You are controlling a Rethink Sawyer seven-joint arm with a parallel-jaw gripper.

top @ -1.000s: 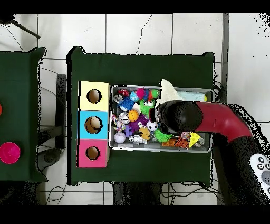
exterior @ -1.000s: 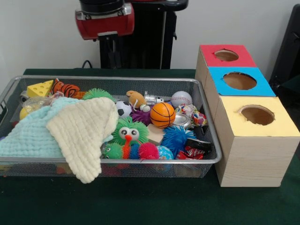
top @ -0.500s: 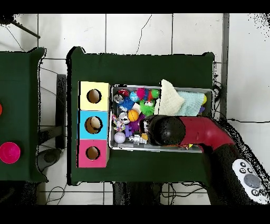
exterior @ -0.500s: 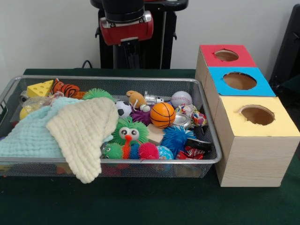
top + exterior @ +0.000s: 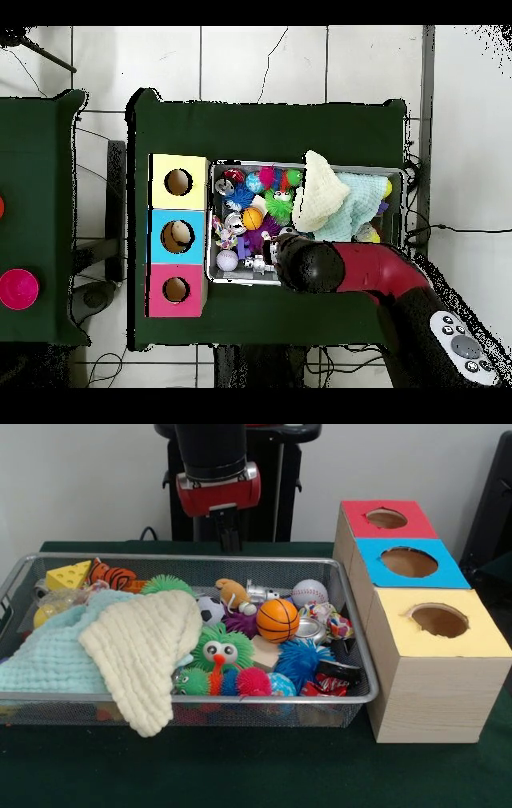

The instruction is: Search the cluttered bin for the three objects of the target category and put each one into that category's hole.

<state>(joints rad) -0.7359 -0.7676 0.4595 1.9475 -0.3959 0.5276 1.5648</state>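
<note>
The wire-mesh bin (image 5: 192, 698) is full of toys and also shows in the overhead view (image 5: 212, 277). A brown plush monkey (image 5: 232, 594) lies near its far wall. An orange striped plush animal (image 5: 112, 576) lies at the far left beside a cheese wedge. No third plush shows. My gripper (image 5: 230, 544) hangs empty over the bin's far rim, straight above the monkey and well clear of it. In the overhead view the arm (image 5: 312, 265) covers it. The red-topped hole (image 5: 386, 518) is on the farthest box and also shows from overhead (image 5: 176, 290).
Blue-topped hole (image 5: 409, 562) and yellow-topped hole (image 5: 439, 620) stand in line with the red one. A cream cloth (image 5: 144, 648) and a mint cloth (image 5: 48, 656) cover the bin's left half. A basketball toy (image 5: 278, 620), a baseball (image 5: 310, 593) and spiky balls (image 5: 220, 650) crowd the right half.
In the front view the arm has swung right, from above the bin's left part to above the monkey, and dropped slightly. From overhead it has uncovered the cloths.
</note>
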